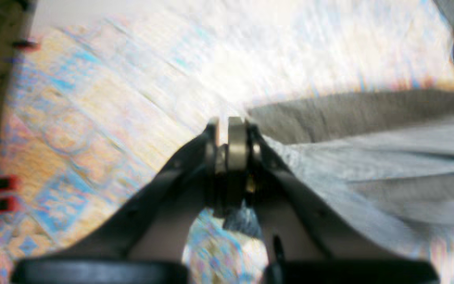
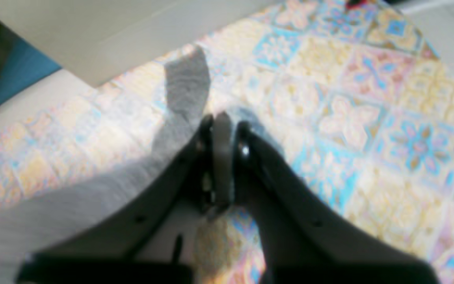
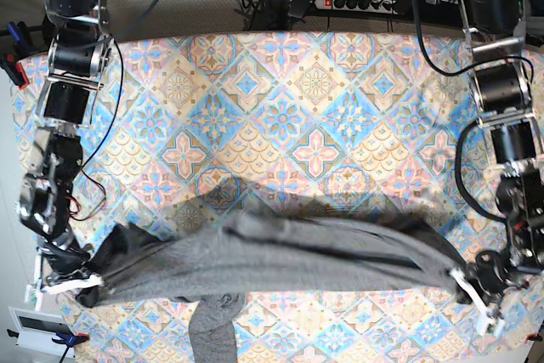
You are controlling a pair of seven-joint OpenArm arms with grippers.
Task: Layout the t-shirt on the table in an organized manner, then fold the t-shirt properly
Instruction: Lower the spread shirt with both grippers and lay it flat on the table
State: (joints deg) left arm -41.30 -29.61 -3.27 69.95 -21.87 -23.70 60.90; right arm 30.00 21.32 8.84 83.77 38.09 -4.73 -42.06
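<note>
T-shirt (image 3: 280,265) stretched across near table (image 3: 280,108) edge.
Left gripper (image 3: 470,288) and right gripper (image 3: 78,282) each clamped on opposite ends; one sleeve (image 3: 212,333) hangs below.

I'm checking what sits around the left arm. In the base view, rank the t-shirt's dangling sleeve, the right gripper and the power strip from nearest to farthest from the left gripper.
From the left gripper, at the view's lower right:
1. The dangling sleeve, hanging at the near edge, left of centre.
2. The power strip, beyond the table's far edge at top.
3. The right gripper, at the lower left, on the t-shirt's other end.
</note>
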